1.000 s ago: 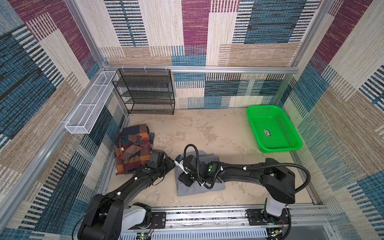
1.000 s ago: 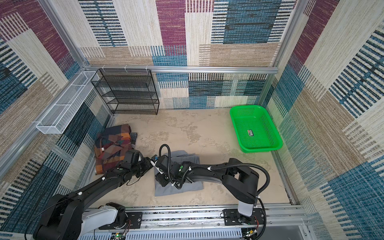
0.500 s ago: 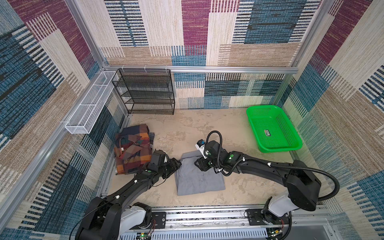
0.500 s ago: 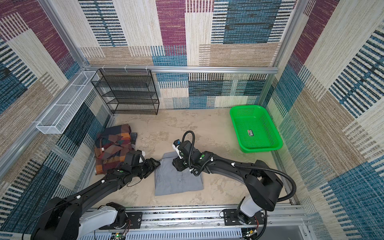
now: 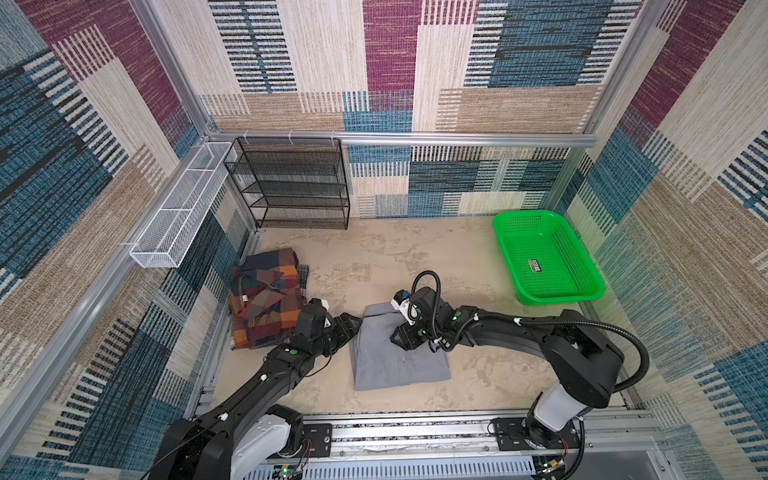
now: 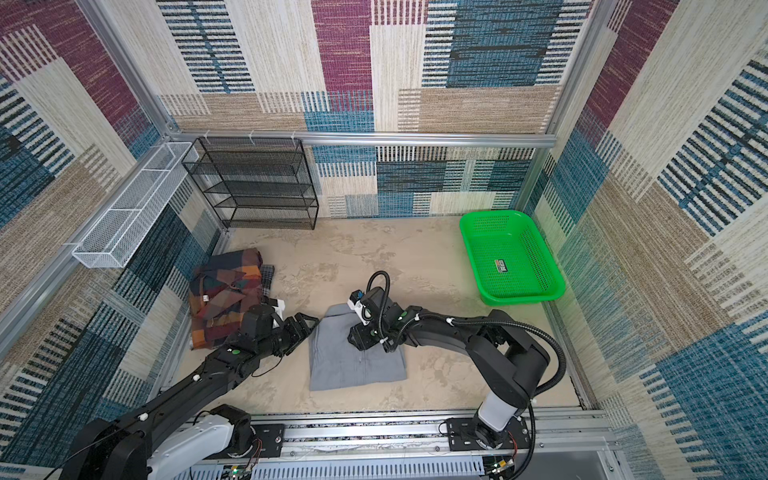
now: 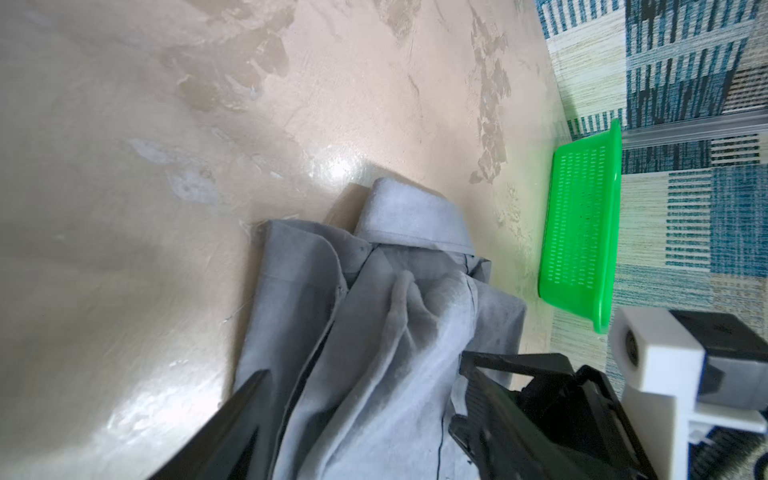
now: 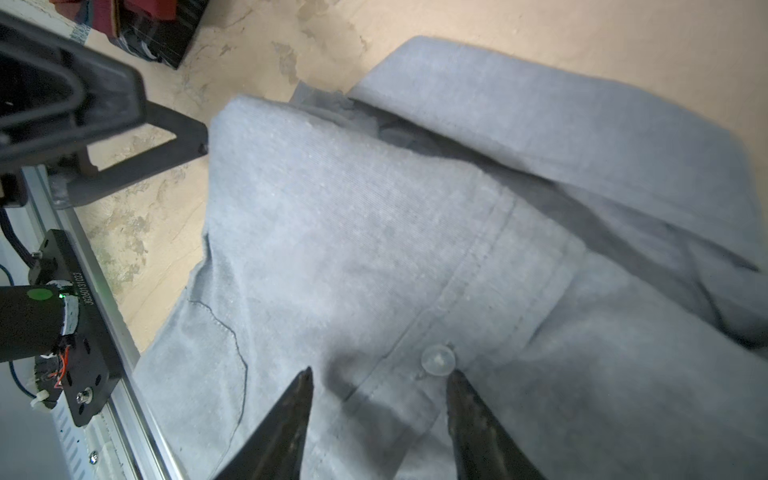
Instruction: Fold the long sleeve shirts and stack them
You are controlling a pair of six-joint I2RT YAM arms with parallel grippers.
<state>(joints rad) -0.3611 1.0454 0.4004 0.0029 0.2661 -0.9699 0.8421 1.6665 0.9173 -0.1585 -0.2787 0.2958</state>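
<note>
A plain gray long sleeve shirt (image 5: 401, 361) (image 6: 355, 363) lies folded on the floor, collar at the far end. A plaid long sleeve shirt (image 5: 266, 305) (image 6: 224, 301) lies folded by the left wall. My left gripper (image 5: 355, 326) (image 6: 309, 326) is open at the gray shirt's left edge near the collar. In the left wrist view the left gripper (image 7: 363, 372) has gray cloth (image 7: 374, 299) between its spread jaws. My right gripper (image 5: 395, 338) (image 6: 353, 336) hangs open low over the shirt. In the right wrist view the right gripper (image 8: 379, 372) straddles the button placket (image 8: 478, 266) beside a clear button (image 8: 437, 358), clamping nothing.
A green mesh basket (image 5: 557, 297) (image 6: 519, 297) (image 7: 582, 232) stands at the right wall. A black wire shelf (image 5: 299, 183) stands at the back left, with a white wire tray (image 5: 178, 220) on the left wall. The arms' rail (image 5: 415, 432) runs along the front.
My right arm has pulled back from the shirt's left side toward the collar, uncovering the shirt. The left gripper has opened wider and edged right onto the shirt's edge.
</note>
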